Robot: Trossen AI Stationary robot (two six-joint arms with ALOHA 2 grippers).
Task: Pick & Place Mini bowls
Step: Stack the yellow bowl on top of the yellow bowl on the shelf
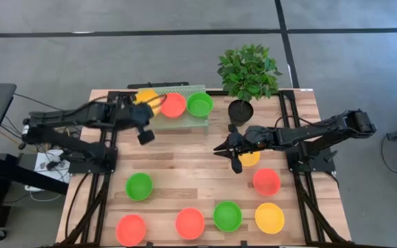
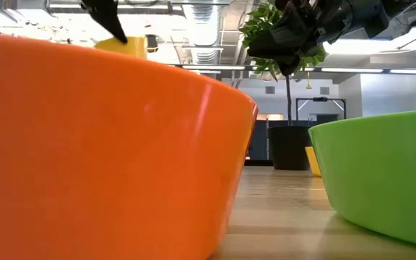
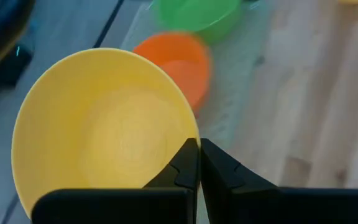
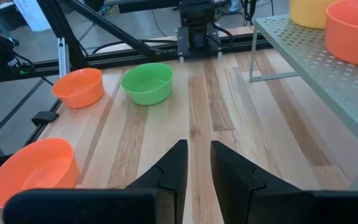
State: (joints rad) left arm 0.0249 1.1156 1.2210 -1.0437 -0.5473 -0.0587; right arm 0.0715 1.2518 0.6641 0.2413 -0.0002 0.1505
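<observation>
The wooden table (image 1: 185, 172) stretches under me, with the pale green rack (image 1: 185, 114) at its far edge and a potted plant (image 1: 248, 76) at the far right. My left claw (image 1: 158, 101) is clenched on the rim of a yellow bowl (image 3: 104, 130) over the left end of that rack; the bowl is held roughly level, its hollow facing my wrist, and being round it has no long axis to speak of. Beside it on the rack sit a red bowl (image 1: 173, 105) and a green bowl (image 1: 200, 104), both upright with mouths up. My right claw (image 1: 228, 148) hangs released over the bare wood near the table's middle, its fingers slightly apart with nothing between them, just left of another yellow bowl (image 1: 249, 158). More bowls sit mouth-up nearer the front: a green one (image 1: 139, 186) on the left, and red, green and yellow ones along the near edge.
</observation>
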